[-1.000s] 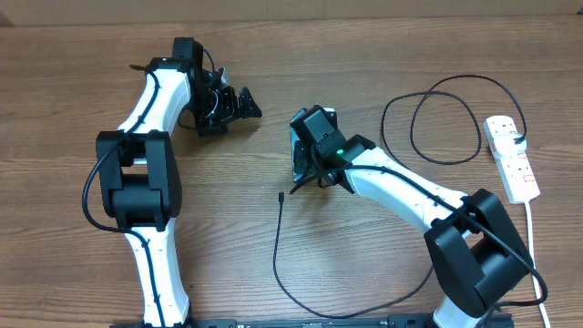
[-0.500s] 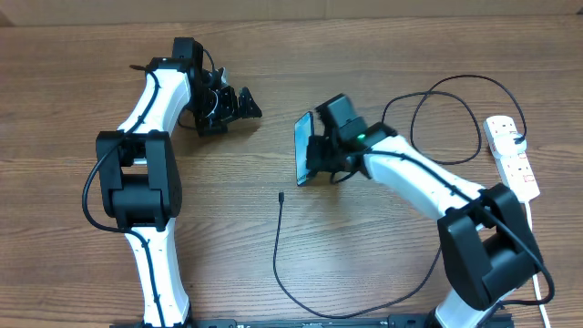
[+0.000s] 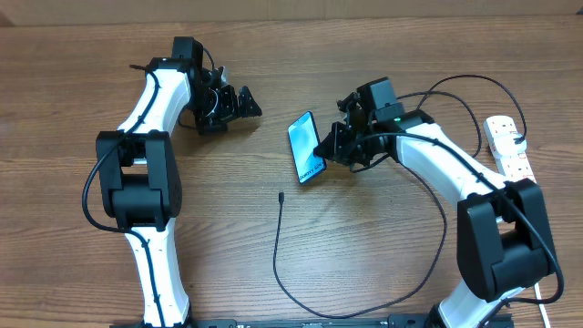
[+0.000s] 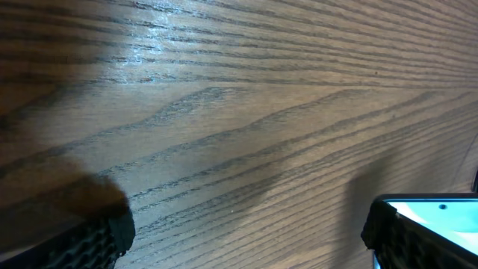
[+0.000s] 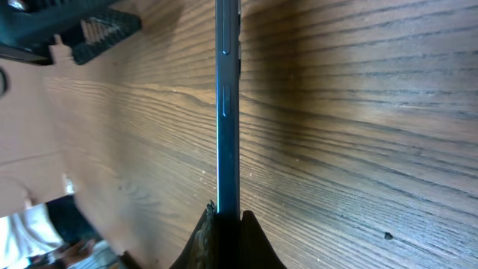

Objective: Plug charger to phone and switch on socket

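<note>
Our right gripper (image 5: pixel 228 230) is clamped tight on the phone (image 3: pixel 305 146), its two fingertips pinching one long side, so that in the right wrist view we see the phone edge-on as a thin dark strip with side buttons and a teal glow along one face. From above, the phone sits just right of the frame's centre, tipped up at a slant with its blue-teal screen facing the upper left; whether its lower end touches the table (image 3: pixel 364 237) we cannot tell. Dark writing shows near the lower end of the screen. Our left gripper (image 3: pixel 248 102) hangs with its jaws spread wide and holds nothing, in the upper left of the frame, well apart from the phone. The charger (image 3: pixel 277 246) lies on the wood with its plug tip (image 3: pixel 281 195) just below the phone and not touching it; the cable curves along the bottom and loops at the upper right. The socket (image 3: pixel 510 157) lies at the right edge, all white, a black plug (image 3: pixel 518 139) in it.
</note>
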`<state>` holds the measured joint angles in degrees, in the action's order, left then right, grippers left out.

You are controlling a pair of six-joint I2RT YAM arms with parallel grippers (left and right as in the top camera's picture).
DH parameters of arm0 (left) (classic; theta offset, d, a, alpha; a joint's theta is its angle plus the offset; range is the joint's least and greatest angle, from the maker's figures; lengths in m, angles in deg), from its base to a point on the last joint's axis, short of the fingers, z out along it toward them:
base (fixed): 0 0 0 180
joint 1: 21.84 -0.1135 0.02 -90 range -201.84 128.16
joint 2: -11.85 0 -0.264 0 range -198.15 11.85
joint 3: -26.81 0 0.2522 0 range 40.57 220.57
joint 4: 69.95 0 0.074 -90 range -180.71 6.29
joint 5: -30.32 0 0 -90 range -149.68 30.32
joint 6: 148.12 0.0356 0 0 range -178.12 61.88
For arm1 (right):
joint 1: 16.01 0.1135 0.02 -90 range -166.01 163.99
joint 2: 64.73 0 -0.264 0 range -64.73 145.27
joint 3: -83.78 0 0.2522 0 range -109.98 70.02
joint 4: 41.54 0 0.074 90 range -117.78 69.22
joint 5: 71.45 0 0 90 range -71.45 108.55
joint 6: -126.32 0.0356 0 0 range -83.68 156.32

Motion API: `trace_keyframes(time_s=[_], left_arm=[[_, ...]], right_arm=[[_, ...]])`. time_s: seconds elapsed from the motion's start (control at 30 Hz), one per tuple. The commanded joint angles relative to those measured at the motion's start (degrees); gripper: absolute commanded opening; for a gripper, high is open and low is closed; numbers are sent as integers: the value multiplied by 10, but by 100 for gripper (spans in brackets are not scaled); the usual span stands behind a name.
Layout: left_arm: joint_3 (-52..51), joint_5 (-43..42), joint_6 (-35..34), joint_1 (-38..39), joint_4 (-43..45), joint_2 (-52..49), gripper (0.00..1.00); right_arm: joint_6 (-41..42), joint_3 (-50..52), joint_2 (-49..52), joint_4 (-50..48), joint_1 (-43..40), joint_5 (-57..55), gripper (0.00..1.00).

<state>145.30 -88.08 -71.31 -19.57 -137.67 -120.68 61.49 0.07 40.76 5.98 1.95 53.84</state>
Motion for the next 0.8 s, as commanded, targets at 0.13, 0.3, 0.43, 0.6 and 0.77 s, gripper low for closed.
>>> trace_keyframes(time_s=[0.13,0.3,0.43,0.6,0.77], left_arm=[[-3,-55,-21,4,-83,-12,99],[-3,-163,51,3,-94,-12,100],[-3,-165,51,3,-99,-12,100],[-3,-139,51,3,-95,-12,100],[-3,-120,48,4,-83,-12,100]], right_arm=[[-63,6,-8,34,-33,19,4],[-88,4,-8,91,-55,-9,4],[-95,4,-11,164,-64,-90,4],[-117,-5,-23,241,-57,-163,4],[-103,-22,-47,302,-44,-266,4]])
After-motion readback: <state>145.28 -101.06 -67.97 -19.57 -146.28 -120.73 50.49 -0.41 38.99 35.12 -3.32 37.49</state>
